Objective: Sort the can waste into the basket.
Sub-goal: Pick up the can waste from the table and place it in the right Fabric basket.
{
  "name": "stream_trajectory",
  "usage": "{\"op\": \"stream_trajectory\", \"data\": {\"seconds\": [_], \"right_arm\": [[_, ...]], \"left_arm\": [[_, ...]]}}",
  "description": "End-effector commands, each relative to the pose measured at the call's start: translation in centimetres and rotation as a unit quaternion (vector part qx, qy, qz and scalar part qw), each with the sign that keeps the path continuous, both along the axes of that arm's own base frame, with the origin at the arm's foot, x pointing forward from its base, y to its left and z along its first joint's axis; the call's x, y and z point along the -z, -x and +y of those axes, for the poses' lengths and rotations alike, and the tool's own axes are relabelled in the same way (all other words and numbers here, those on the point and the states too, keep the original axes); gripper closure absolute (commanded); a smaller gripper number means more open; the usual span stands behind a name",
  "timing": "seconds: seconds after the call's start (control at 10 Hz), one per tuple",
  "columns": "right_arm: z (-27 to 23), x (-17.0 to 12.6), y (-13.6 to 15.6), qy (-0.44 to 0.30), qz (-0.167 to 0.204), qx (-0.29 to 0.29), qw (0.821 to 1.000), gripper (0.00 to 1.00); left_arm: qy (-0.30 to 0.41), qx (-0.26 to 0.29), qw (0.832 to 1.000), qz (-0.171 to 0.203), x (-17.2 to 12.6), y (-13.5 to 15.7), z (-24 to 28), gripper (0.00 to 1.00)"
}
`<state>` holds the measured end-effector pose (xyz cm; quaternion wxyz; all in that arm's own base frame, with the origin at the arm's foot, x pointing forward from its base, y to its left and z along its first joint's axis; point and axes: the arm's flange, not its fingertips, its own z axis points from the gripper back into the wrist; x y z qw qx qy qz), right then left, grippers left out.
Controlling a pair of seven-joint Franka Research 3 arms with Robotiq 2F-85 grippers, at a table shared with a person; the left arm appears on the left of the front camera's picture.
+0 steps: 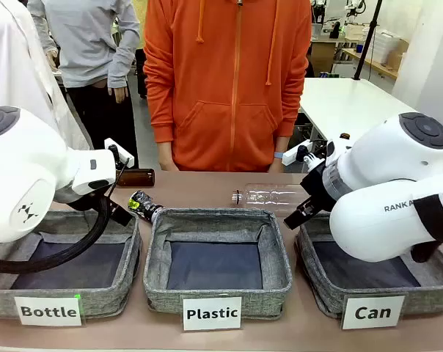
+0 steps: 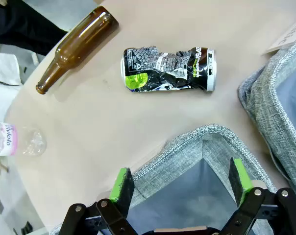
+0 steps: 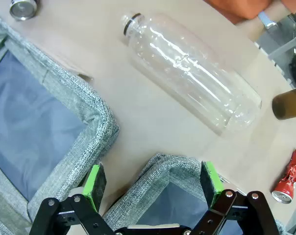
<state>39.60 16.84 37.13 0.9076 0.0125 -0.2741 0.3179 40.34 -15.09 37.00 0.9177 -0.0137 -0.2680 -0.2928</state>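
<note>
A crushed dark can with green and white print lies on the table beyond the Bottle basket's corner; it also shows as the dark can in the front view. A crushed red can lies at the right edge of the right wrist view. My left gripper hangs open over the Bottle basket's corner, short of the dark can. My right gripper is open over the far left corner of the Can basket. The front view shows the same Can basket at the right, with nothing visible inside it.
A brown glass bottle lies beyond the dark can. A clear plastic bottle lies on the table past the right gripper. The Plastic basket and Bottle basket stand in a row. A person in an orange hoodie stands at the far side.
</note>
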Motion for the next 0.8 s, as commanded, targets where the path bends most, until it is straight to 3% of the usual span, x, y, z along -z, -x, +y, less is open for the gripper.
{"op": "stream_trajectory", "data": {"seconds": [0.0, 0.7], "right_arm": [[0.0, 0.0, 0.0, 0.0, 0.0, 0.0, 1.0, 0.0], [0.0, 0.0, 0.0, 0.0, 0.0, 0.0, 1.0, 0.0]], "left_arm": [[0.0, 0.0, 1.0, 0.0, -0.01, 0.0, 0.0, 0.0], [0.0, 0.0, 1.0, 0.0, -0.01, 0.0, 0.0, 0.0]]}}
